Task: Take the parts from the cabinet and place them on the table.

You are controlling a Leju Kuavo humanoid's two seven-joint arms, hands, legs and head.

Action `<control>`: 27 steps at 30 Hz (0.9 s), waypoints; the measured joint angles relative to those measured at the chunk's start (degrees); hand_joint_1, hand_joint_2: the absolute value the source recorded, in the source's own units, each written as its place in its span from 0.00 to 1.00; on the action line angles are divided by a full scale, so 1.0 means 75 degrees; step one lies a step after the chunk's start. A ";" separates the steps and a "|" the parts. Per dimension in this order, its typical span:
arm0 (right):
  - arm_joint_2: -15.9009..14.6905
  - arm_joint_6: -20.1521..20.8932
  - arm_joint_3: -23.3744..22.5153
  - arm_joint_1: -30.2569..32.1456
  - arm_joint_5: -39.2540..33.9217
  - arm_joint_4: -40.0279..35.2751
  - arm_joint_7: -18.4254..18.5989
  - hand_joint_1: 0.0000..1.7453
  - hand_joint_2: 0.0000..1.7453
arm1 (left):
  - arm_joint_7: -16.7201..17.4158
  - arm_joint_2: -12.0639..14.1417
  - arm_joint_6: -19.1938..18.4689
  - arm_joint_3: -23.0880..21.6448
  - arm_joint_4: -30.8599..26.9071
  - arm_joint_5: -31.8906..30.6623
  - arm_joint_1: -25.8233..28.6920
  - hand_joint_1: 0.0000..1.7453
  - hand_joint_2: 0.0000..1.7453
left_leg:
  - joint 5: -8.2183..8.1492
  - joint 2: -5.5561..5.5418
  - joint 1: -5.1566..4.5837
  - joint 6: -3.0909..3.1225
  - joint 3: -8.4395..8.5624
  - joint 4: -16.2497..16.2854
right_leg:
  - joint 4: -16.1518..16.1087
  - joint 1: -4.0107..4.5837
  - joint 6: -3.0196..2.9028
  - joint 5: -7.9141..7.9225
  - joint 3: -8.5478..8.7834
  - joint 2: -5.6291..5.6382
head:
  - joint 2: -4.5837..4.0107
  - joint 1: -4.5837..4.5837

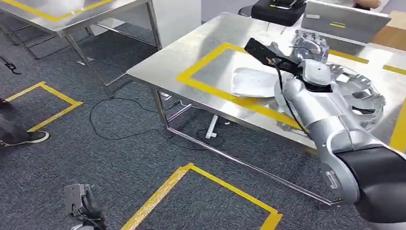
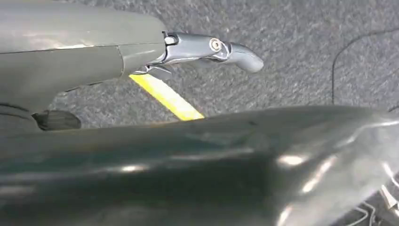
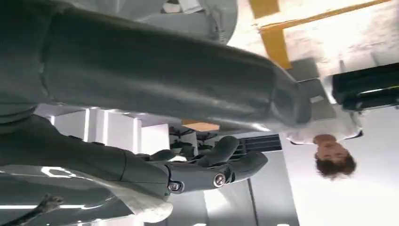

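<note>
Parts [image 1: 354,93] on table [image 1: 201,52], R hand [image 1: 306,48] above

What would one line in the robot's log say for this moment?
right hand: over steel table, hold unclear | left hand: hanging over carpet, empty | white part: lying on table inside yellow tape

Lying on the table [image 1: 191,52] inside the tape frame [image 1: 215,91]: a flat part [image 1: 253,81], with a round part [image 1: 364,96] to its right. Sitting farther back: a laptop [image 1: 342,21], a bag [image 1: 277,10] left of it. Trailing under the near edge: a cable [image 1: 119,134].
</note>
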 joint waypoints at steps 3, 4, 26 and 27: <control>0.0046 0.0154 0.0017 -0.0017 -0.0008 0.0003 -0.0041 0.00 0.00 | 0.0000 0.0003 0.0003 -0.0023 0.0000 0.0011 0.0000 0.00 0.00 | 0.0002 -0.0001 -0.0005 0.0031 -0.0012 0.0006 | 0.1721 -0.0005 0.0050 -0.0772 -0.0740 -0.0001 | 0.0000 0.0006; 0.0050 0.0198 0.0017 -0.0002 -0.0047 0.0006 -0.0044 0.00 0.00 | 0.0006 0.0009 0.0006 -0.0044 0.0000 0.0038 0.0002 0.00 0.00 | 0.0002 -0.0005 -0.0003 0.0032 -0.0012 0.0010 | 0.2093 -0.0006 0.0074 -0.0835 -0.0917 -0.0001 | 0.0000 0.0014; 0.0888 0.0588 -0.0772 0.5272 -1.0315 -0.7352 -0.5544 0.00 0.00 | -0.0665 0.0367 0.0105 -0.0061 0.0000 0.0988 0.0532 0.00 0.00 | -0.0232 -0.0048 0.0137 -0.0345 0.0069 0.0223 | -0.0230 0.0031 -0.0117 0.0129 0.0364 -0.0083 | 0.0000 -0.0096; 0.0953 0.0600 -0.0758 0.5998 -1.0442 -0.7949 -0.5750 0.00 0.00 | -0.0691 0.0358 0.0122 -0.0014 0.0000 0.1055 0.0577 0.00 0.00 | -0.0228 -0.0079 0.0132 -0.0334 0.0068 0.0224 | -0.0251 0.0028 -0.0080 0.0136 0.0390 -0.0107 | 0.0000 -0.0096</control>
